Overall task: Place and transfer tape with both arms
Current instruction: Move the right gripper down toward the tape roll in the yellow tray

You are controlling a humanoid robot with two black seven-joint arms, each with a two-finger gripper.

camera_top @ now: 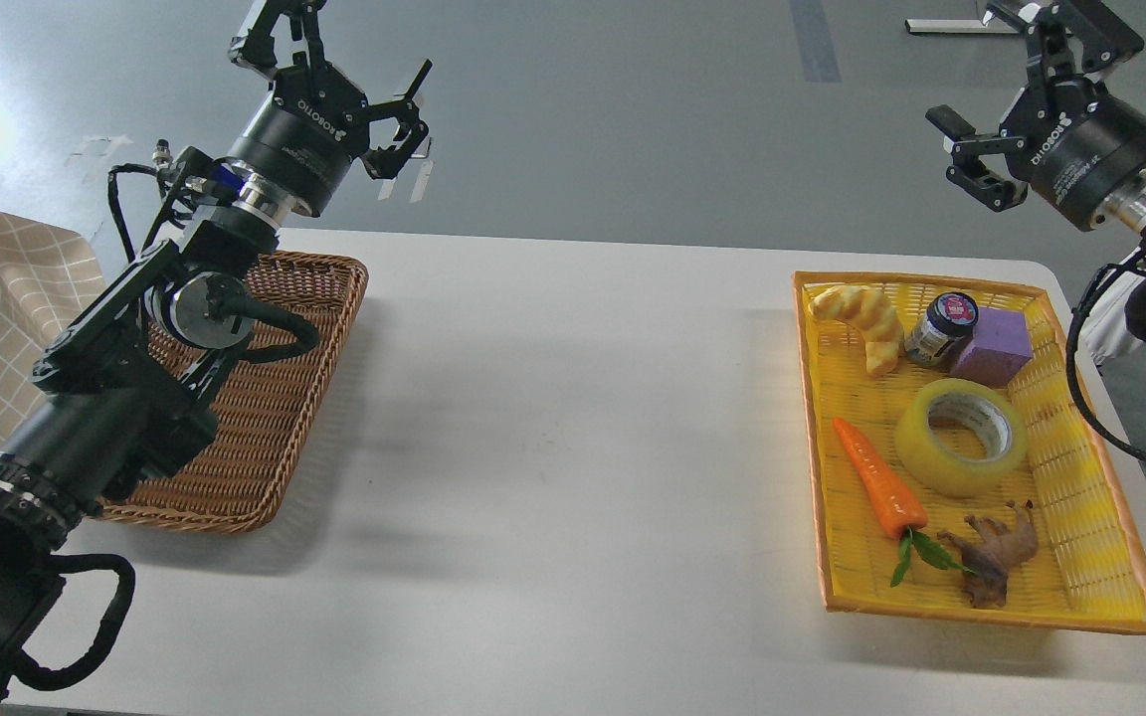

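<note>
Yellow tray (pixel 1080 587): one tape (pixel 961 438), one carrot (pixel 876 475), six items.

Open table (pixel 553 418) between brown basket (pixel 324 298) and yellow tray (pixel 1090 597); tape (pixel 961 438) hemmed by carrot (pixel 876 477), jar (pixel 941 328), purple block (pixel 1001 343).

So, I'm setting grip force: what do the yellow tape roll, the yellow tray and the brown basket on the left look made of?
The translucent yellow tape roll looks like glossy plastic film wound on a grey-white core, probably cardboard. The yellow tray with an orange rim shows a fine moulded mesh, likely plastic. The brown basket shows woven strands, seemingly matte wicker or rattan.
</note>
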